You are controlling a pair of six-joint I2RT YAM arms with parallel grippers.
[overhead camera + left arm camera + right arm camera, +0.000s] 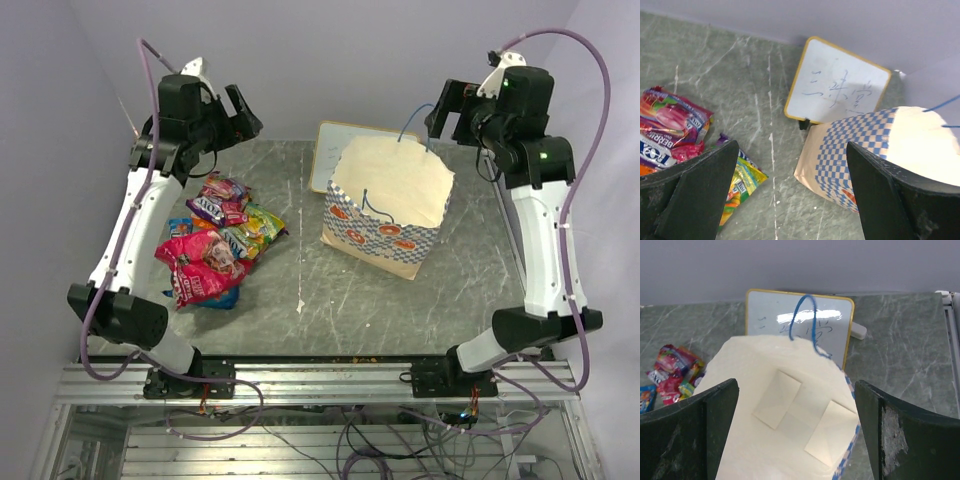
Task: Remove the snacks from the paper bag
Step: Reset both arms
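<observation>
Along the near edge of the worktop (300, 310), both arm bases are sitting bolted to a metal rail (320, 382). Just beyond, on the left side, the snacks (215, 240) are lying in a loose heap on the grey-green surface. A pink-red packet (200, 262) is resting nearest and overlapping a blue packet (225, 298), with a yellow-green packet (262, 228) and a purple-orange packet (215, 200) lying behind it. All of them are lying outside the paper bag (390, 200), well apart from it.

The bag is standing upright right of centre, its checked band running round the wall up to the rim and its mouth gaping upward. A thin blue cord handle (805, 297) is arching up from the far rim. From the right wrist view, the creased cream bottom is showing through the mouth.

The right pincer (795, 385) is hovering above the bag near its far right corner, fingers spread wide and gripping nothing. The left pincer (791, 147) is hanging raised over the far left of the worktop, beyond the snacks, and it too is gaping wide with nothing between its fingers.

Farthest back, a white signboard (328, 150) with a yellow frame is standing tilted just behind the bag, with faint handwriting showing on its face.
</observation>
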